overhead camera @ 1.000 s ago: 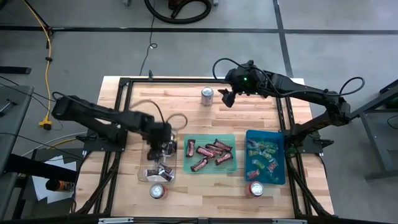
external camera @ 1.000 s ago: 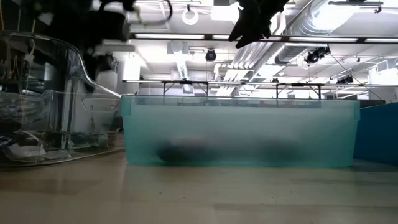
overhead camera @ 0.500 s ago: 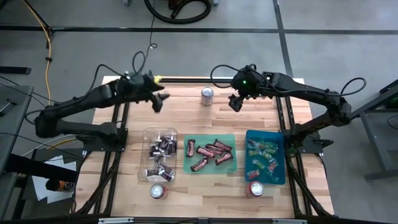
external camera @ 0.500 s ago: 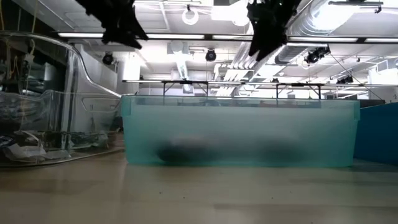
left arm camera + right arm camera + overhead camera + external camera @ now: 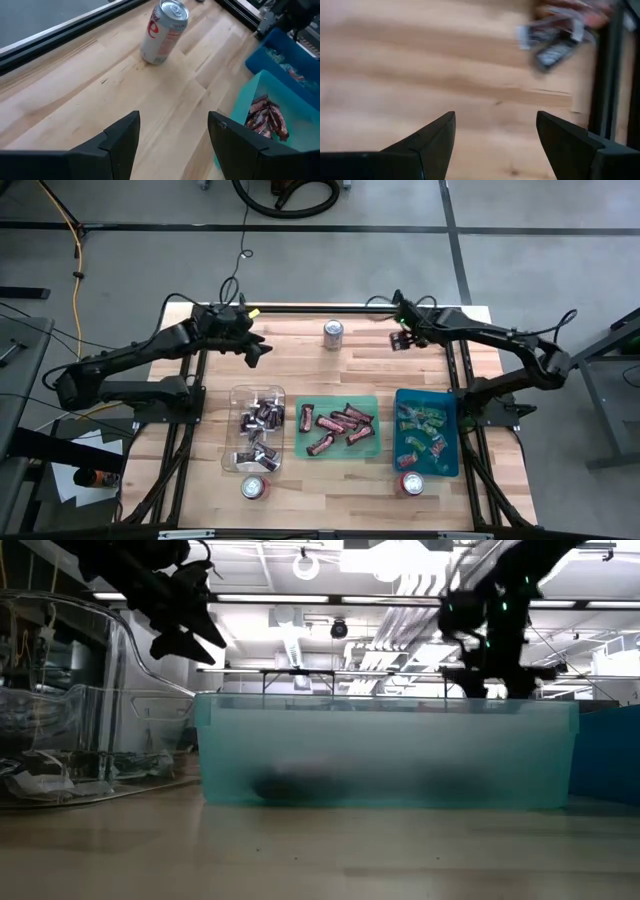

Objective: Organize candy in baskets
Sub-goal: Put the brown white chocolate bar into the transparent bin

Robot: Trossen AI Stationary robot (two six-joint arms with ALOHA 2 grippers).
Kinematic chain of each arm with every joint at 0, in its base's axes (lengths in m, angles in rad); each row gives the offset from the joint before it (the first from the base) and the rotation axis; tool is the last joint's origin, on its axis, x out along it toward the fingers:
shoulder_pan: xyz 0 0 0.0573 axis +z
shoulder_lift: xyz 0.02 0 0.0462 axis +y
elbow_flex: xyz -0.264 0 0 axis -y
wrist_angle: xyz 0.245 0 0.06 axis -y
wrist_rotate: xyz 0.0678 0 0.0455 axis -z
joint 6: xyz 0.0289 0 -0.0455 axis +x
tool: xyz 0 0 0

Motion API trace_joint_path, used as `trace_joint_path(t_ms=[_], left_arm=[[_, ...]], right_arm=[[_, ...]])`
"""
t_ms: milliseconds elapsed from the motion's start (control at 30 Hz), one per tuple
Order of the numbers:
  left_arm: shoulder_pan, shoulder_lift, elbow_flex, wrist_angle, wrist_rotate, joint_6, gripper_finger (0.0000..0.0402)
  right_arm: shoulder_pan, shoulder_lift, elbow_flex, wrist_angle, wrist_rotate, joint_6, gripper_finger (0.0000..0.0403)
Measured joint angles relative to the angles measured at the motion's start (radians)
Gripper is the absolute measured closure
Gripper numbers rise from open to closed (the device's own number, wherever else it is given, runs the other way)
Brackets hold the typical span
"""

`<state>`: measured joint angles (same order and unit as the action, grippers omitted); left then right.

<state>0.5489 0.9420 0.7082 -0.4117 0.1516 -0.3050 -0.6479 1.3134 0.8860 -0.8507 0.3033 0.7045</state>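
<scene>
Three baskets stand in a row near the table's near edge. The clear basket [image 5: 236,395] holds dark and silver candy [image 5: 258,425]. The green basket [image 5: 372,402] holds maroon candy [image 5: 335,427]. The teal-blue basket [image 5: 452,410] holds light green and pink candy [image 5: 425,430]. My left gripper [image 5: 256,352] [image 5: 172,117] hangs open over bare wood at the far left. My right gripper [image 5: 398,340] [image 5: 495,117] is open above the far right of the table. A few blurred silver and dark wrapped pieces [image 5: 555,37] lie ahead of it beside the black rail.
One drink can [image 5: 333,334] [image 5: 165,30] stands at the far middle between the two grippers. Two more cans [image 5: 254,487] [image 5: 411,484] stand at the near edge. A black metal frame [image 5: 300,308] runs around the work area.
My left gripper has risen out of the clear basket and swung to the table's far left, then settled slightly lower. My right gripper has moved toward the right edge and come down. The baskets have stayed in place.
</scene>
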Motion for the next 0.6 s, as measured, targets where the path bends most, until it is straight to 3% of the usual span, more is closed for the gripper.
trace_joint_path(t_ms=[300,600], left_arm=[[0.000,0.000,0.000,-0.025,0.000,0.052,0.0181],[0.000,0.000,-0.001,-0.069,0.000,0.090,0.0181]], right_arm=[[-0.307,0.157,-0.069,0.132,0.114,0.202,0.0145],[-0.301,0.268,-0.069,0.241,0.161,0.370,0.0188]])
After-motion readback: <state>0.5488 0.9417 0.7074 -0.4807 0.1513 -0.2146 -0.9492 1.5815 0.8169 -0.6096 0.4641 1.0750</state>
